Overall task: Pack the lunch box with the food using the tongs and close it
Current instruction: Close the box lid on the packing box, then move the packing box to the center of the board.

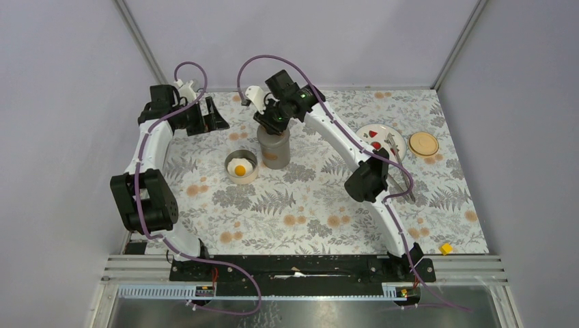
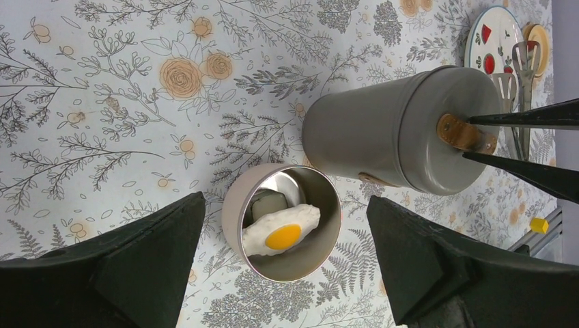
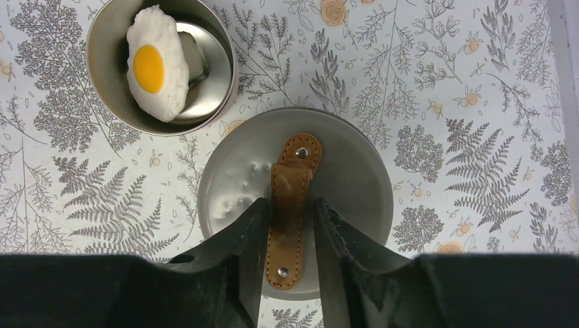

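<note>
The lunch box is in two grey parts: a tall lidded canister (image 1: 274, 147) and a low open tier (image 1: 241, 167) beside it. The fried egg (image 3: 158, 65) lies in the tier (image 3: 102, 75). My right gripper (image 3: 292, 202) sits on the canister lid (image 3: 355, 178), jaws slightly open on either side of the brown leather strap (image 3: 290, 178), not squeezing it. My left gripper (image 2: 285, 199) is wide open above the tier (image 2: 235, 205), holding nothing. The silver tongs (image 1: 396, 156) rest across the white plate (image 1: 384, 128), which carries red food pieces (image 1: 372, 131).
A round orange-brown disc (image 1: 424, 143) lies right of the plate. A small yellow block (image 1: 445, 249) sits near the front right edge. The right arm's elbow (image 1: 367, 181) hangs over the tablecloth next to the plate.
</note>
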`<move>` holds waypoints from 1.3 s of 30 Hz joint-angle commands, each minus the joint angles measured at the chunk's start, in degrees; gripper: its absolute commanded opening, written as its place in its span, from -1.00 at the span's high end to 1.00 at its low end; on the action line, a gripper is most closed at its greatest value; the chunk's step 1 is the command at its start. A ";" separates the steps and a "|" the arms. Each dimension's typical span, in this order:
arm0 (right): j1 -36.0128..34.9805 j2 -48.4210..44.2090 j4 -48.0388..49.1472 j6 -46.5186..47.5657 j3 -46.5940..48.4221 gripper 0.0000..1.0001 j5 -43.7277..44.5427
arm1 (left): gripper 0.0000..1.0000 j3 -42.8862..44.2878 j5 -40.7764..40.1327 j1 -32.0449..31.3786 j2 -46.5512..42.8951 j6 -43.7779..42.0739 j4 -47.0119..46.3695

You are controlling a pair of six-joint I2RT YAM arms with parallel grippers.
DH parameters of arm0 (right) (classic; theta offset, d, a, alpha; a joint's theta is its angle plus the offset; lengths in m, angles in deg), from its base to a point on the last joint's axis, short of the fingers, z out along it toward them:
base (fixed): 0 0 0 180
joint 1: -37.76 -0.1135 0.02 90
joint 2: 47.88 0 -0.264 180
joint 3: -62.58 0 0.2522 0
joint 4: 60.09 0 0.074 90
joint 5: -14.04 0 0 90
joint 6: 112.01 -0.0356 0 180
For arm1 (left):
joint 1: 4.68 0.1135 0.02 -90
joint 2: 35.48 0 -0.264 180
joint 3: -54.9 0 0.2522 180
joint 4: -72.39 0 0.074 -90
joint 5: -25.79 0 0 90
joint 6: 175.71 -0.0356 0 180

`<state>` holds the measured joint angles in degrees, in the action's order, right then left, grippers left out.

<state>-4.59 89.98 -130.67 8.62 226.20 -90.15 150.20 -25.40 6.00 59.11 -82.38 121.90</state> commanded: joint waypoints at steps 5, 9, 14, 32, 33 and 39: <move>3.24 1.30 -5.48 -3.60 -1.70 0.40 -8.17 | -0.98 -0.28 2.47 0.52 -1.19 0.27 -2.79; 5.06 -0.44 -5.41 -4.97 -5.13 0.48 -10.99 | -0.98 -0.17 2.81 0.56 -1.18 0.47 -2.79; 6.41 0.27 -5.19 -7.68 -2.20 0.60 -14.00 | -0.98 -0.02 3.39 0.57 -0.64 0.73 -2.79; 8.26 -4.65 -9.14 -7.65 -7.35 0.90 -14.67 | -0.98 -0.84 4.27 0.41 -0.73 1.29 -3.66; 8.47 -5.01 -9.14 -7.77 -7.31 0.91 -14.91 | -0.98 -1.07 4.54 0.17 -0.49 1.65 -4.15; 9.28 -6.24 -10.63 -8.58 -9.26 0.92 -18.32 | -0.98 -0.21 5.68 -1.71 2.07 3.14 -4.28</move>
<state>3.61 86.16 -133.77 0.99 219.23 -106.96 149.61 -22.56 5.21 59.76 -80.69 119.99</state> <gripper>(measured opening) 0.142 0.989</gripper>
